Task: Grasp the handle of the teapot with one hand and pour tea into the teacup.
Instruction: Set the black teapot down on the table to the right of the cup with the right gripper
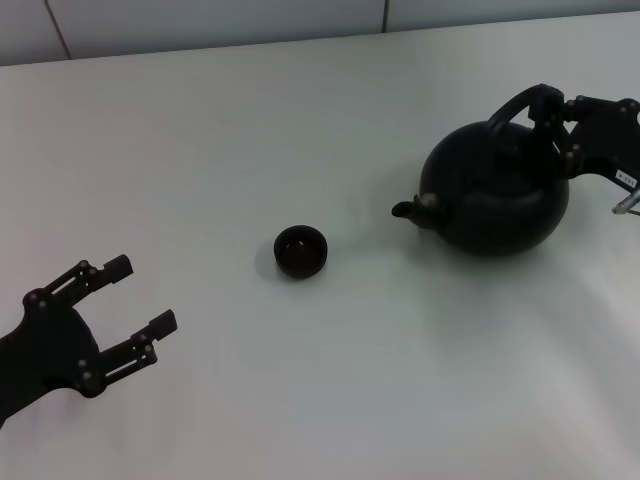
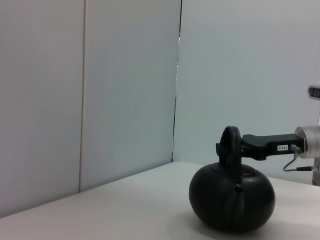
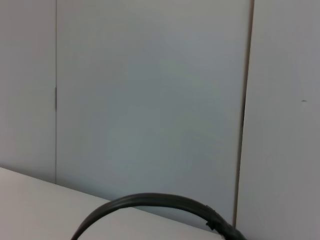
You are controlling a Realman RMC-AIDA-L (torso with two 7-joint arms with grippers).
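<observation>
Black fingers of the right gripper [image 1: 549, 118] hold the handle [image 1: 512, 108] of the teapot [image 1: 495, 192] near the counter's [image 1: 300, 120] right edge, so I think it must next let go of the handle, while the left gripper [image 1: 140, 300] waits wide open near the left edge.

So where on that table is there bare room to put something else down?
Bare table runs behind the teacup to the far edge, and along the near edge right of the left claw. It is crowded where the right claw meets the teapot handle.
</observation>
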